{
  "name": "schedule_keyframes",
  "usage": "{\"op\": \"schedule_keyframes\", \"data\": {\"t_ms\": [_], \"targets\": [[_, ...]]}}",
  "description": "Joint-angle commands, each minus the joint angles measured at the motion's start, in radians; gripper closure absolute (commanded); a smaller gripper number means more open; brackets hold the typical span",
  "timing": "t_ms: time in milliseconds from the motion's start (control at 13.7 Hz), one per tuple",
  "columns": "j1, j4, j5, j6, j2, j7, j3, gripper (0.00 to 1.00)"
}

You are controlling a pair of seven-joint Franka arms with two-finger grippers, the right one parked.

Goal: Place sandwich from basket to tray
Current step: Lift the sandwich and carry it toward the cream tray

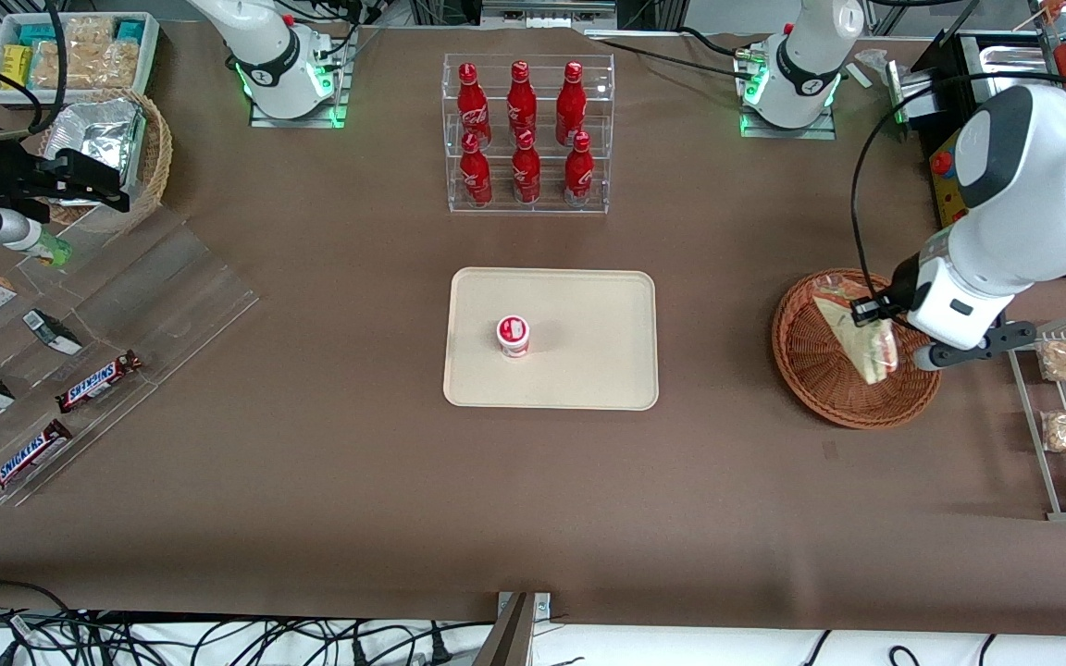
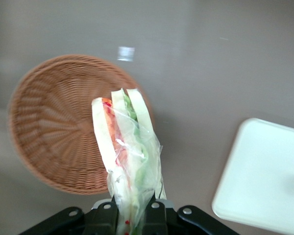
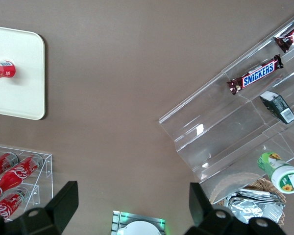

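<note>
The tool [image 2: 132, 215] is clamped on the narrow end of the sandwich [image 2: 127, 152], which hangs lifted above the basket [image 2: 54, 132], clear of its weave. In the front view the sandwich [image 1: 859, 335] shows over the basket [image 1: 811, 361], just under the left arm's wrist, with the tool [image 1: 875, 314] at its upper edge. The basket sits on the brown surface [image 1: 311, 481] toward the working arm's end. The tray [image 1: 588, 370] lies at the middle of the surface, well apart from the basket, and a small red-and-white cup [image 1: 514, 335] stands on it. A clear rack of red bottles [image 1: 524, 129] stands farther from the front camera than the tray. Snack packets [image 1: 1065, 361] lie on a metal rack beside the basket.
</note>
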Motion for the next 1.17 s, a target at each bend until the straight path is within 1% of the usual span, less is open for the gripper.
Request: {"op": "schedule_keyframes", "data": {"t_ms": [0,219,365,511,584,657,876,1095], "targets": [[-0.001,0.042,-0.018,-0.026,0.019,0.093,-0.103,1.00],[-0.004,0.042,-0.015,-0.013,0.022,0.157,-0.220,1.00],[-0.007,0.043,-0.013,0.000,0.050,0.175,-0.288,1.00],[-0.056,0.039,0.000,0.063,0.077,0.147,-0.306,1.00],[-0.077,0.040,0.026,0.068,0.097,0.104,-0.306,1.00],[-0.105,0.040,0.067,0.088,0.120,0.054,-0.308,1.00],[-0.158,0.039,0.131,0.178,0.210,-0.058,-0.306,1.00],[-0.197,0.039,0.235,0.246,0.298,-0.184,-0.306,1.00]]}}
